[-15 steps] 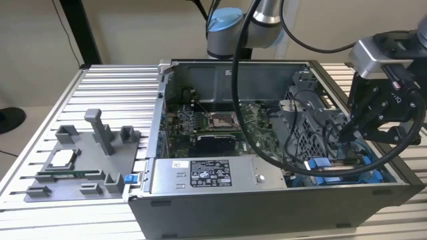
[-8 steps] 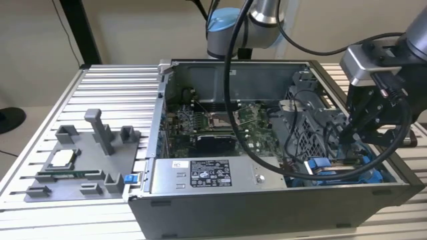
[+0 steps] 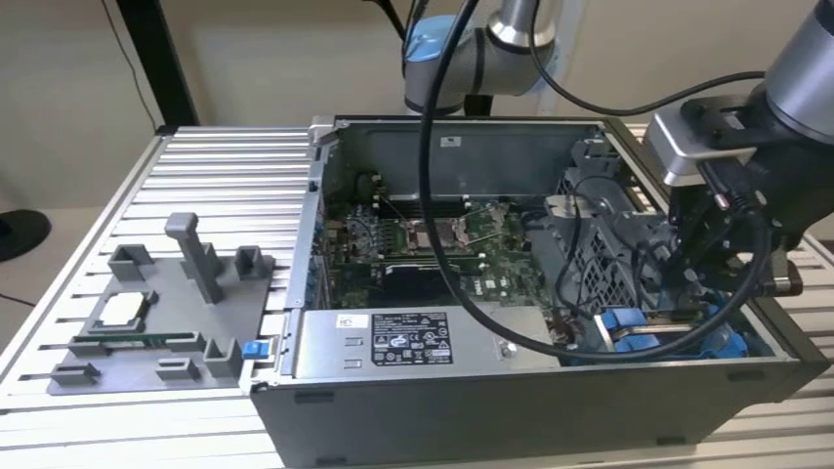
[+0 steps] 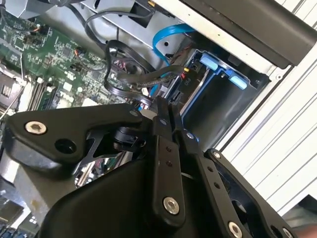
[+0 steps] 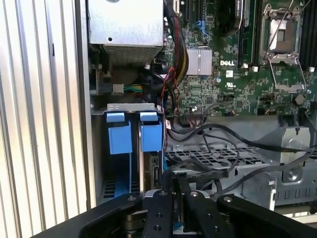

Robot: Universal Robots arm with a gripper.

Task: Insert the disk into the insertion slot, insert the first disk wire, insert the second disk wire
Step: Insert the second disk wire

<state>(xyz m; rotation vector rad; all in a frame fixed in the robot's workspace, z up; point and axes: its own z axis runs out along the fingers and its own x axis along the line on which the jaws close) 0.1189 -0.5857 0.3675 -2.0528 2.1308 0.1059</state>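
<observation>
The black fingers (image 4: pixel 162 144) sit nearest in both wrist views. They are drawn close together with just a slit between, and their tips are among black wires (image 4: pixel 126 82) just beside the slot (image 4: pixel 220 99). The exterior view gives the whole: the open case (image 3: pixel 521 410) on the ribbed surface (image 3: pixel 222 166), with the arm (image 3: pixel 795 88) reaching down into its corner at the exterior view's right. The first wrist view shows two blue tabs (image 5: pixel 120 139) side by side in the slot. I cannot make out the disk.
</observation>
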